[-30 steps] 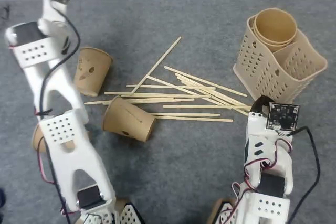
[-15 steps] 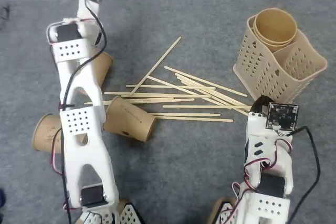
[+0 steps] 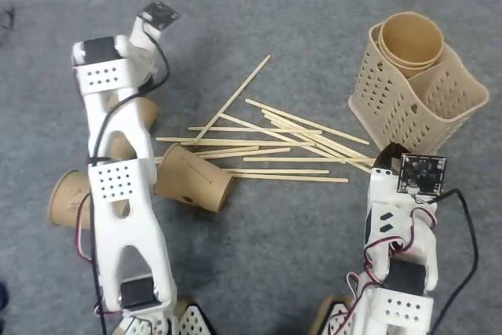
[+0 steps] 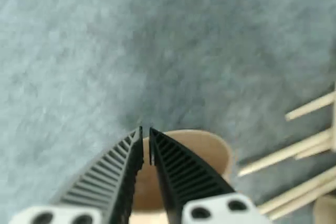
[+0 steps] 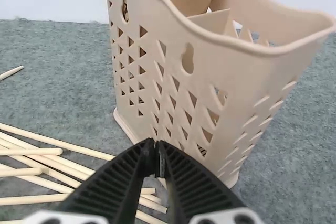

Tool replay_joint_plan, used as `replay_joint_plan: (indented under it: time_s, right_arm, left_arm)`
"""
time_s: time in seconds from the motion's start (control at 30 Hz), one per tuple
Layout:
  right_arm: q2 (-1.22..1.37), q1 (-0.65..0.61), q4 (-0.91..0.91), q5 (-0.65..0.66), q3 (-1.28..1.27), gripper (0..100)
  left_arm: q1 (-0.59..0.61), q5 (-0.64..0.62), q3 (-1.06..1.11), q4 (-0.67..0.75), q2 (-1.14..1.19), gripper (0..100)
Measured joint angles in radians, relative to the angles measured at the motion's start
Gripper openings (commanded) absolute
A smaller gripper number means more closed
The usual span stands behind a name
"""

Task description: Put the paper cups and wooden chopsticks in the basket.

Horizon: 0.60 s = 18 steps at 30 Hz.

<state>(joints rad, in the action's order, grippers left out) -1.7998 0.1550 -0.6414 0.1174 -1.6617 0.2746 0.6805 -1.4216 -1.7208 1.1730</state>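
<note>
In the high view, the basket is standing at the far right of the grey bench, already carrying nested cups in one compartment. The wooden chopsticks are lying scattered between the basket and the left arm. That arm is stretching out over a half-hidden cup. A tipped cup is lying on its side against the chopsticks, and an outer cup is lying just beside the arm on its far side. The right arm is sitting folded near the basket's foot.

In the left wrist view, the left pincer is clenched and grasping nothing, with its tips pushing at the rim of a paper cup, most likely the half-hidden one.

In the right wrist view, the right pincer is also clenched on nothing, pointing at the basket's wall with chopstick ends beside it.

The step in hand looks like pushing the next cup toward the robot. The left pincer would need to release and straddle the rim before closing. A crushed or rolling cup is the likely risk.
</note>
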Motion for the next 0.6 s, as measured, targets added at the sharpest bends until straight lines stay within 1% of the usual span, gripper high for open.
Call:
replay_joint_plan:
  time_s: [0.17, 0.23, 0.33, 0.6]
  right_arm:
    - [0.000, 0.000, 0.000, 0.000, 0.000, 0.8]
    - [0.000, -0.003, 0.000, 0.000, 0.000, 0.8]
    - [0.000, -0.025, 0.000, 0.000, 0.000, 0.8]
    - [0.000, -0.023, 0.000, 0.000, 0.000, 0.8]
  left_arm:
    - [0.069, 0.058, 0.005, -0.011, -0.064, 1]
    - [0.098, 0.092, 0.057, -0.011, -0.098, 1]
    - [0.141, 0.161, 0.190, -0.011, -0.160, 1]
    - [0.279, 0.393, 0.566, -0.011, -0.404, 1]
